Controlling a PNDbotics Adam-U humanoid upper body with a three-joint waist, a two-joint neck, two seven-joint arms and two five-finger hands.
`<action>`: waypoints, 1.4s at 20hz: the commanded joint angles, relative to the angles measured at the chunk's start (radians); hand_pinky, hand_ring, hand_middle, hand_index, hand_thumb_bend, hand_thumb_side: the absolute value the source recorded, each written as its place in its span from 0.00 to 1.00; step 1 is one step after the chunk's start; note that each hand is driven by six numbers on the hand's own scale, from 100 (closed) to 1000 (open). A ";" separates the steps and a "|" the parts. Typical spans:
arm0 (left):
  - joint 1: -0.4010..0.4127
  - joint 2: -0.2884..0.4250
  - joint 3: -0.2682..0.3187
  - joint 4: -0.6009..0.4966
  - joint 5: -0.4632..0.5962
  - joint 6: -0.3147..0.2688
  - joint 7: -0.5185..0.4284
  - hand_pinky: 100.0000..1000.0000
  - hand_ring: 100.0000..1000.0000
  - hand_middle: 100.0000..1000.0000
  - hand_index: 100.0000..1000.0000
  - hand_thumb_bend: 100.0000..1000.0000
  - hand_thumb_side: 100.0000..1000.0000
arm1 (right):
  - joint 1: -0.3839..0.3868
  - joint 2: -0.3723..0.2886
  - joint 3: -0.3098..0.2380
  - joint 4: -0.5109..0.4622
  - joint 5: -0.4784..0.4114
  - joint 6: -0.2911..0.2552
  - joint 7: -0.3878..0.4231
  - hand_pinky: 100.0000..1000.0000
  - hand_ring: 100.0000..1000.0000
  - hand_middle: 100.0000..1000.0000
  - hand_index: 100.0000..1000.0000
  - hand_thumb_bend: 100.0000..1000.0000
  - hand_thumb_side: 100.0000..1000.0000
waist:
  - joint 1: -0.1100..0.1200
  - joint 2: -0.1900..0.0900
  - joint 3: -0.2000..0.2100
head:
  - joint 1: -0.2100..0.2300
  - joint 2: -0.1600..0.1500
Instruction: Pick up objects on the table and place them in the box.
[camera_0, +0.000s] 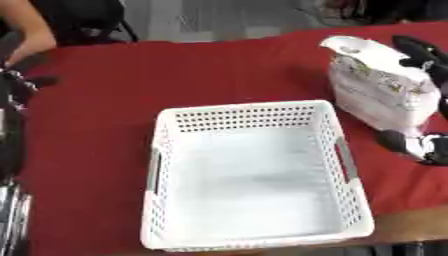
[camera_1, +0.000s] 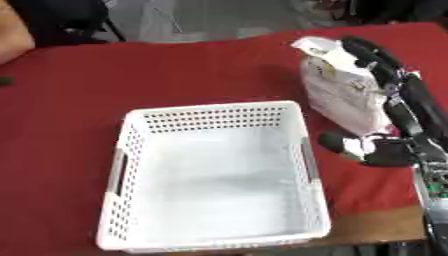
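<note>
A white pouch-like bag (camera_1: 337, 92) with a faint printed pattern stands on the red tablecloth (camera_0: 175, 65), just right of the white perforated basket (camera_0: 245, 108). My right hand (camera_1: 411, 107) comes in from the right and wraps the bag: dark fingers (camera_1: 366, 50) curl over its top and far side, and the thumb (camera_1: 343, 143) sits at its near lower corner. The basket holds nothing. My left hand (camera_0: 12, 87) shows as a dark shape at the left edge, away from the basket.
The tablecloth ends at a wooden table edge (camera_0: 411, 225) near the front right. A person's arm (camera_0: 31, 30) and a dark chair (camera_0: 87, 20) are beyond the far left corner.
</note>
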 joint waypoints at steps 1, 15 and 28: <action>-0.007 0.003 0.000 -0.020 0.003 -0.001 -0.003 0.69 0.85 0.97 0.96 0.75 1.00 | -0.008 -0.019 -0.003 -0.021 -0.001 -0.001 -0.002 0.84 0.94 0.96 1.00 0.75 0.85 | -0.004 -0.011 0.001 | -0.004 -0.016; -0.007 0.004 -0.001 -0.020 0.003 -0.001 -0.005 0.69 0.85 0.97 0.96 0.74 1.00 | -0.010 -0.025 -0.011 -0.021 0.003 0.004 -0.009 0.84 0.94 0.96 1.00 0.75 0.86 | -0.003 -0.011 0.000 | -0.003 -0.015; -0.004 0.005 -0.002 -0.020 0.005 0.000 -0.007 0.70 0.85 0.97 0.96 0.74 1.00 | -0.039 -0.089 -0.040 -0.021 -0.020 0.037 -0.045 0.84 0.94 0.95 1.00 0.75 0.86 | -0.005 -0.014 0.002 | -0.002 -0.015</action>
